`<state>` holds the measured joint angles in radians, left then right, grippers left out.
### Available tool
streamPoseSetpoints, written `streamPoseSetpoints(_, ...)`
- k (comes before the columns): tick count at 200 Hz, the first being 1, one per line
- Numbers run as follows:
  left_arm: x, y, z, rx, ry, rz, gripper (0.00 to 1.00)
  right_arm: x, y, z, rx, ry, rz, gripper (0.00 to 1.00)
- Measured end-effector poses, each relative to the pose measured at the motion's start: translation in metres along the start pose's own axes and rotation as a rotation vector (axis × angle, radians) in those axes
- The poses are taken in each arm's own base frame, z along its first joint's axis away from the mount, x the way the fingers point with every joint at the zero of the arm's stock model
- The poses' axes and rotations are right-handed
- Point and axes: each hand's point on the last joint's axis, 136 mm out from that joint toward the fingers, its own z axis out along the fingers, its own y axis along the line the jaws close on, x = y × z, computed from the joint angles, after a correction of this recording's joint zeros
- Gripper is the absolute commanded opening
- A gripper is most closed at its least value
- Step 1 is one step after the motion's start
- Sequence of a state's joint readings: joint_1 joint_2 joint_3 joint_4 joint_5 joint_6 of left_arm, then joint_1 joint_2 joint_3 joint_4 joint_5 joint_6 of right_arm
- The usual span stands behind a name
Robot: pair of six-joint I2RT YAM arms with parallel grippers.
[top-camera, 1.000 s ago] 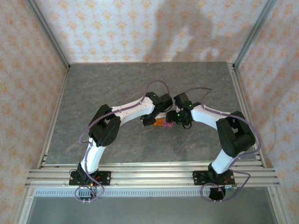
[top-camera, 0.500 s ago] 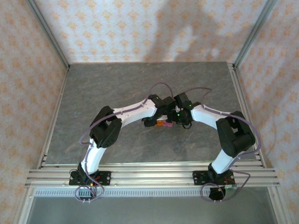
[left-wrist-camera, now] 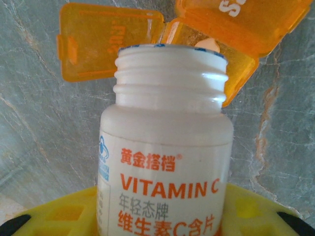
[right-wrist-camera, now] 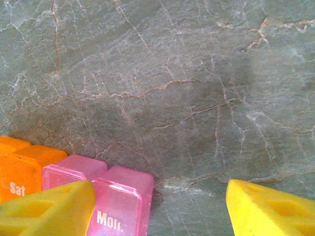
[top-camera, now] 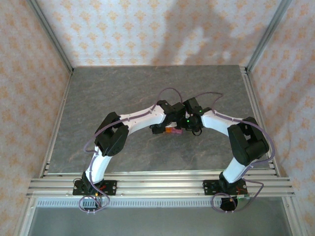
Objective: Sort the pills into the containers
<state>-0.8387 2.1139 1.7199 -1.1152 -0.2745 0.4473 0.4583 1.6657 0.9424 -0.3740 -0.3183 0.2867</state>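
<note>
Containers [right-wrist-camera: 120, 194]: translucent plastic, orange & pink cells, smooth & glossy, white lettering on lids. Bottle [left-wrist-camera: 165, 147]: opaque white plastic, satin-matt, ribbed screw thread at neck, smooth printed label w/ slight sheen. Table [right-wrist-camera: 172, 73] looks like grey-green veined stone or stone-look laminate, matt, w/ brushed aluminium rails [top-camera: 157, 186] at near edge; walls [top-camera: 147, 29] are matt patterned paper or cloth, can't tell which. Right gripper [right-wrist-camera: 160, 187] pads [right-wrist-camera: 268, 209] are matt yellow plastic w/ moulded recesses; arms [top-camera: 140, 115] have smooth white semi-gloss shells & black plastic joints.
</note>
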Motion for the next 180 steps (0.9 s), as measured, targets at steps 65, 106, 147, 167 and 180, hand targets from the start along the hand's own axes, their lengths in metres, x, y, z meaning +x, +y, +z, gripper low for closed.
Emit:
streamPoseSetpoints(65,-0.0017,-0.0062,0.0034,0.005,0.012,0.018,0.0,0.0001,-0.0002,0.0003,0.0,0.001,0.0,0.71)
streamPoseSetpoints(106,-0.0011,-0.0064,0.0033,0.006,0.014,0.019,0.0,0.0001,-0.0001,0.0003,-0.001,0.002,0.0,0.71)
streamPoseSetpoints(147,-0.0008,-0.0056,0.0033,0.001,0.016,0.019,0.0,0.0001,-0.0001,0.0003,-0.001,0.002,0.0,0.71)
streamPoseSetpoints(167,-0.0001,-0.0037,0.0033,-0.01,0.02,0.02,0.0,0.0001,-0.0001,0.0003,-0.001,0.002,0.001,0.71)
streamPoseSetpoints(180,0.0003,-0.0028,0.0033,-0.016,0.022,0.021,0.0,0.0002,0.0001,0.0003,-0.002,0.002,0.001,0.71)
